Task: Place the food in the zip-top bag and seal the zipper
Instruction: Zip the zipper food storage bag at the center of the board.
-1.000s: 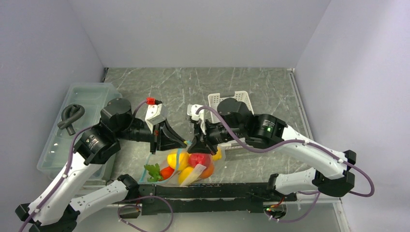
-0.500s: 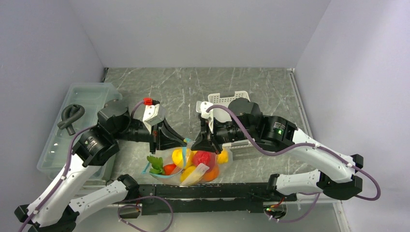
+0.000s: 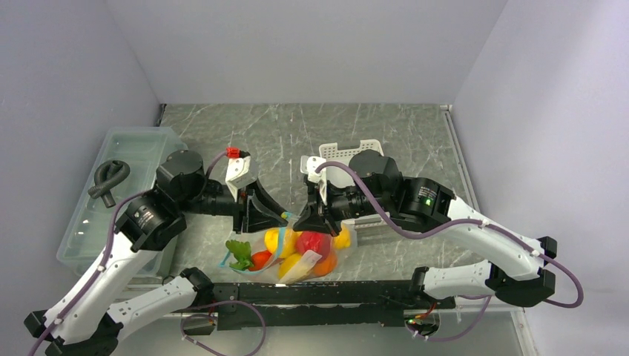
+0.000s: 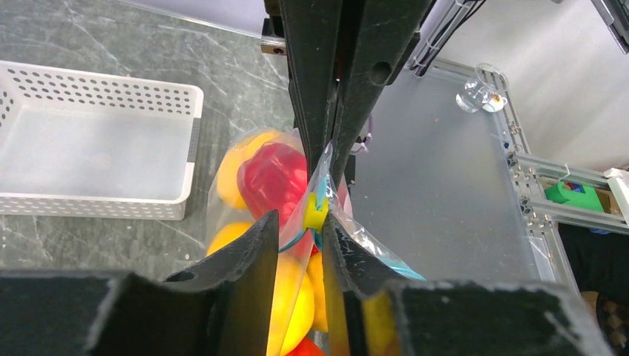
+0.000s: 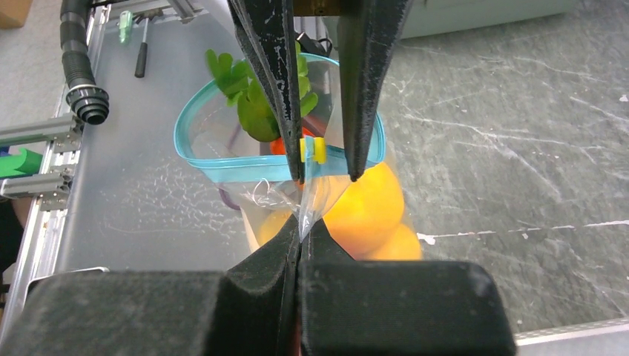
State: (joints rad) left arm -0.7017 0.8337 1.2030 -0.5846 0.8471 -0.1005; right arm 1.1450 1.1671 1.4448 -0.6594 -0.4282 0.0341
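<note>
Nearest to us, the zip-top bag (image 3: 289,261) is hanging from the right gripper, above the table near the black rail (image 3: 341,291) at the front edge of the table (image 3: 415,133). The food (image 3: 285,247) is sitting inside it: a yellow fruit (image 3: 271,240), a red pepper (image 4: 273,178) and an orange fruit (image 5: 367,204). The green leafy piece (image 5: 248,100) is showing at the mouth, where the zipper (image 5: 222,169) is curving round in an open teal loop.

Just above the bag, the right gripper (image 5: 300,231) is pinching a fold of clear plastic below the strip, its jaws pressed flat together. The left gripper (image 5: 326,176) is facing it tip to tip. Its jaws are standing a narrow way apart and straddling the zipper, and the yellow slider (image 5: 317,150) is sitting between them, against one finger. We cannot tell whether the other finger is touching the strip.

Farther back, the white basket (image 4: 104,93) is standing near the bag but apart from it. To the left, the translucent bin (image 3: 96,222) is running along the table's edge, with a black hose (image 3: 107,178) resting on top. Past the basket, bare grey table is stretching to the far wall (image 3: 311,52) and the right-hand edge.
</note>
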